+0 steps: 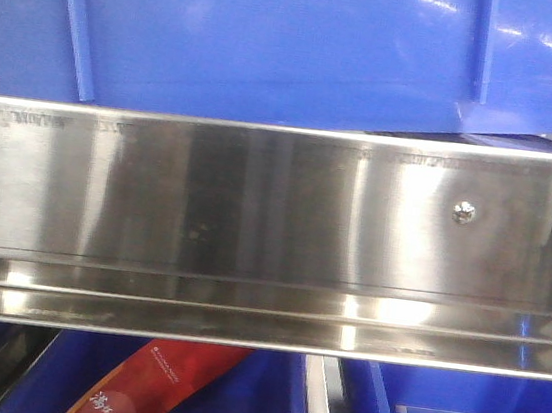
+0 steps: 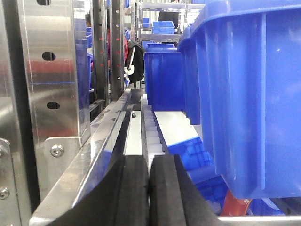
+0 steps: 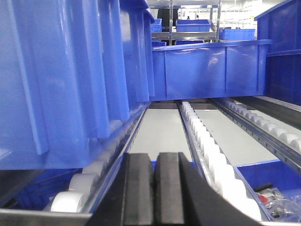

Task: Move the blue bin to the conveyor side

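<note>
The blue bin sits on the roller track between your arms. Left gripper and right gripper are pressed closed, holding nothing. Lift evenly at both sides so it clears the steel rail without tilting

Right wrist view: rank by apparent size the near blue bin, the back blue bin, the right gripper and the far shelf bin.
1. near blue bin, though nearness inflates it.
2. back blue bin and right gripper, about alike; not ranked.
3. far shelf bin, smallest.
</note>
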Controlling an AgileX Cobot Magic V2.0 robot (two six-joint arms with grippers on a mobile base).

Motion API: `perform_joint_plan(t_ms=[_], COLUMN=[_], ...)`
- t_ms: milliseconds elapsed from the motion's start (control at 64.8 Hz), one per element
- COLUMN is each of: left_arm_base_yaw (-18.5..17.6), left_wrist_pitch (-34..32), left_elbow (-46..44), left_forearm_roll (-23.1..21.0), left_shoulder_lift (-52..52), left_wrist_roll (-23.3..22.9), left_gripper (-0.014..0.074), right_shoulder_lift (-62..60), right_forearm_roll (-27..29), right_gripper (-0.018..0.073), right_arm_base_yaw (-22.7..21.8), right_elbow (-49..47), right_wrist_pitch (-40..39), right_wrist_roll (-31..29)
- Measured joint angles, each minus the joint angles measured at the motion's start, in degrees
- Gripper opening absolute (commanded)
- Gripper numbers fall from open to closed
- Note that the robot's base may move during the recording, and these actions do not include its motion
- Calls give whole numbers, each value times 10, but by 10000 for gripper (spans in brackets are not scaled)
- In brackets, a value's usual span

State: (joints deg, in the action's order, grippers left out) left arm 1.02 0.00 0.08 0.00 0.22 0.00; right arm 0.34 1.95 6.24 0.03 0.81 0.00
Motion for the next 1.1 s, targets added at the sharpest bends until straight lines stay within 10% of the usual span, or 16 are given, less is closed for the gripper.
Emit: perform_joint_plan(t_ms=[386,1095], left_arm_base_yaw=[0,0], left_wrist_pitch=[-10,473], left_elbow=[-29,-550], left_forearm_roll=[0,45], left_shoulder_lift=[-1,318], left_wrist_roll=[0,0], left_gripper=[-9,-9], right_shoulder_lift=[0,329], right_forearm_roll=[13,19], right_gripper=[-79,-79], right_arm_base_yaw=[0,0], right_elbow=[-25,-623], right_wrist_pitch=[-106,543], right_wrist_roll=[6,6])
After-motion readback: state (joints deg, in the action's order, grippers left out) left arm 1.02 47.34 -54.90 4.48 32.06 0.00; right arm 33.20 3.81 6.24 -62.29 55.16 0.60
